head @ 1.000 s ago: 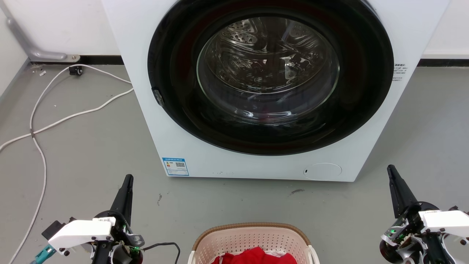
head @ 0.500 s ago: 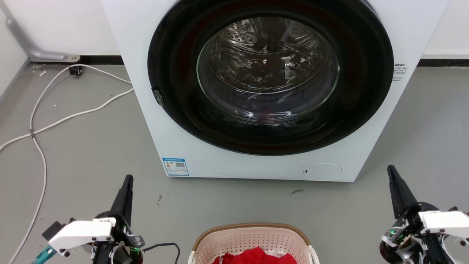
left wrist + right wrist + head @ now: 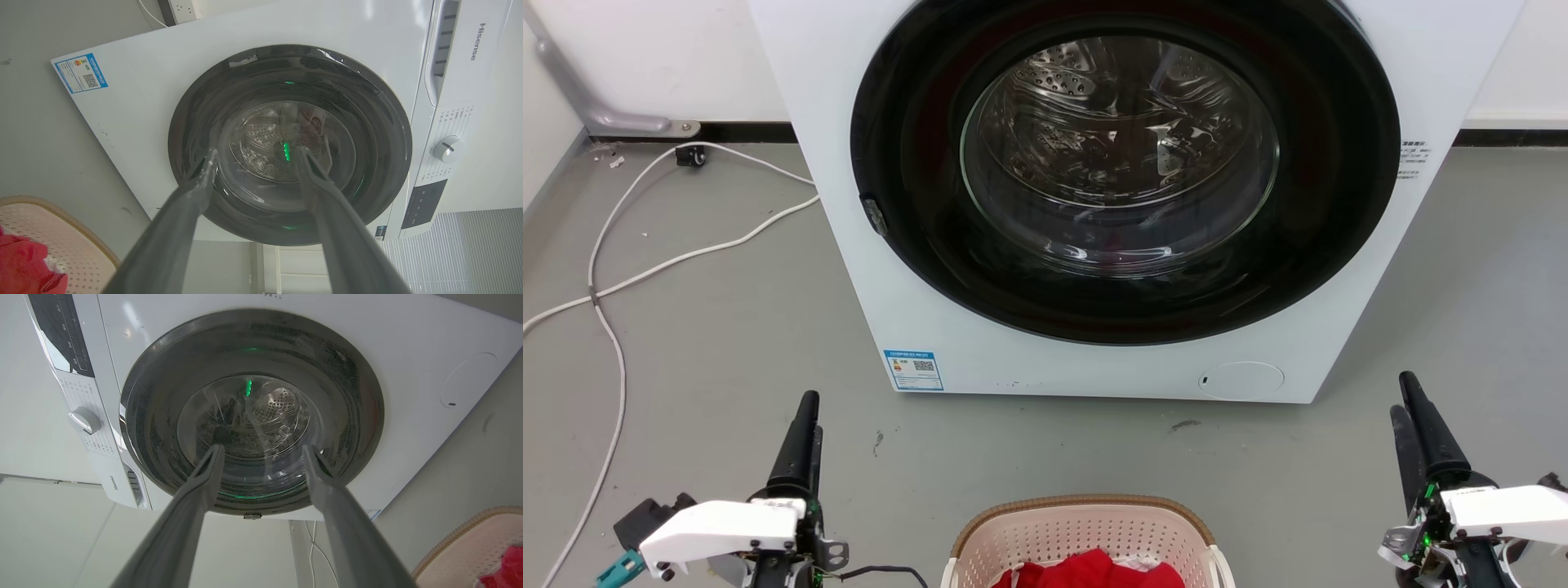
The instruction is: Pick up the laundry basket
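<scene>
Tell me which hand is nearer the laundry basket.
Left, slightly. The left hand hovers off the laundry basket's left side; the right hand hovers farther off its right side.

Head camera looks down; both wrist cameras (rolled sideways) face the shared washing machine [image 3: 1094, 204] closely.

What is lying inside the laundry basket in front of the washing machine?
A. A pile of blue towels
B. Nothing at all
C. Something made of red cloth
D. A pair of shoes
C: in the head view, red cloth lies inside the laundry basket, with a bit of white fabric beside it; the left wrist view shows the same red.
</scene>
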Robot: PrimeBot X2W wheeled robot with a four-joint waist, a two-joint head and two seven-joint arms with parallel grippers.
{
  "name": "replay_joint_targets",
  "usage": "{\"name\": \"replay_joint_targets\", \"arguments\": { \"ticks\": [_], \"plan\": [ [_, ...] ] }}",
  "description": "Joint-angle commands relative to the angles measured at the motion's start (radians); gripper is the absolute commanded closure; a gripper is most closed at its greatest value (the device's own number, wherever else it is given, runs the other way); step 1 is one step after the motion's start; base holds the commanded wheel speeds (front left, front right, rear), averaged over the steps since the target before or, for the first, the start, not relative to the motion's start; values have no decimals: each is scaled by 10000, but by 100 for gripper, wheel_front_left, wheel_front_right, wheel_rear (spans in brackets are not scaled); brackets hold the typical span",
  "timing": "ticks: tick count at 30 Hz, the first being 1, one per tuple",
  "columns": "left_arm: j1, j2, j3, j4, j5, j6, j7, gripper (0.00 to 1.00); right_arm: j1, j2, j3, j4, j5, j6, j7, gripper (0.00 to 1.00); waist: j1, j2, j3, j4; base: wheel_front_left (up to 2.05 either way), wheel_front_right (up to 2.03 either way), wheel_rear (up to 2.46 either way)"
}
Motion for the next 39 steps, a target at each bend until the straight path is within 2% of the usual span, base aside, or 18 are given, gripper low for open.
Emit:
{"name": "replay_joint_targets", "arguments": {
  "ticks": [1,11,23,39],
  "plan": [
    [-110,39,-75,-289,420,48,-104,0,-54,-23,6,-318,-417,0,-96,0,1,0,4,2,0,0,0],
    [7,40,-667,-671,2801,492,-539,0,221,-20,306,-1020,-3066,0,-537,0,1,0,43,0,0,0,0],
    [162,40,-917,-913,4665,793,-1004,0,530,-17,435,-1238,-5319,0,-1003,0,1,0,61,-2,0,0,0],
    [461,40,-1151,-1221,6648,931,-1535,0,911,-12,555,-1629,-7717,0,-1546,0,1,0,37,15,0,0,0]
  ]
}}
